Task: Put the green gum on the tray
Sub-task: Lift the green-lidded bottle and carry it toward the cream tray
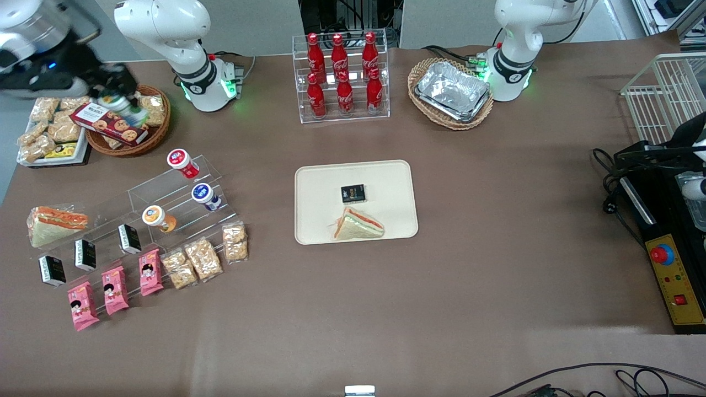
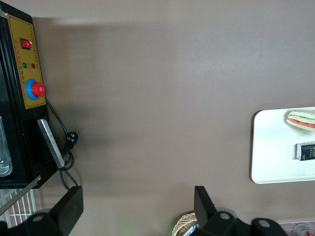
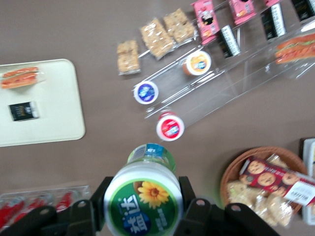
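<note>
My right gripper [image 3: 144,196] is shut on the green gum [image 3: 143,195], a small bottle with a white-rimmed green lid bearing a yellow flower; its black fingers [image 3: 101,196] press the lid's sides. In the front view the gripper [image 1: 113,94] holds the green gum [image 1: 122,108] high in the air above the wicker basket of biscuits [image 1: 157,135], at the working arm's end of the table. The cream tray [image 1: 386,182] lies mid-table, well away toward the parked arm's end, holding a wrapped sandwich [image 1: 358,226] and a small black packet [image 1: 353,193]. The tray [image 3: 59,108] also shows in the wrist view.
A clear acrylic stepped stand [image 1: 165,193] holds red- [image 1: 182,163], blue- [image 1: 205,196] and orange-lidded [image 1: 158,218] bottles, with snack packets nearer the camera. A cola bottle rack [image 1: 342,77] and a basket of foil trays [image 1: 452,94] stand farther back.
</note>
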Robot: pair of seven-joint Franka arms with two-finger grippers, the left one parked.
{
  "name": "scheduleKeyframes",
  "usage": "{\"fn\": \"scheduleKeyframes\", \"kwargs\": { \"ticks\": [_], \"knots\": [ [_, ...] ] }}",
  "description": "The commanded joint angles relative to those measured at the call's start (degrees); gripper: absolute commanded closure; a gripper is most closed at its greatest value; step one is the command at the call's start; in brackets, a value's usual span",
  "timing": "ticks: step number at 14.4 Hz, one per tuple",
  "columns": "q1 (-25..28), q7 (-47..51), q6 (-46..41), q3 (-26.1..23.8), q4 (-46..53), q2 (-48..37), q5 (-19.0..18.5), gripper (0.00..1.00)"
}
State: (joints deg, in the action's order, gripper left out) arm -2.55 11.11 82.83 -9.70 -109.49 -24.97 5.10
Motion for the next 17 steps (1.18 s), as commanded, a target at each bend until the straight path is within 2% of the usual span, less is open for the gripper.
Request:
{"fn": "scheduleKeyframes", "kwargs": {
  "ticks": [1, 4, 7, 10, 14, 17],
  "knots": [
    [-0.26, 12.68, -1.54, -7.33, 2.61, 1.41, 6.74, 1.00],
    [-0.26, 19.71, 3.20, -15.49, 2.53, 3.87, 8.08, 1.00],
    [-0.26, 32.45, 10.84, -24.81, 1.39, 7.90, 8.17, 1.00],
    [-0.17, 35.47, 18.22, -29.39, -1.76, 12.30, 8.08, 1.00],
    [-0.26, 41.53, 34.47, -36.68, -13.18, 14.76, 7.73, 1.00],
    [-0.08, 41.89, 44.93, -38.37, -20.39, 19.32, 7.30, 1.00]
  ]
}}
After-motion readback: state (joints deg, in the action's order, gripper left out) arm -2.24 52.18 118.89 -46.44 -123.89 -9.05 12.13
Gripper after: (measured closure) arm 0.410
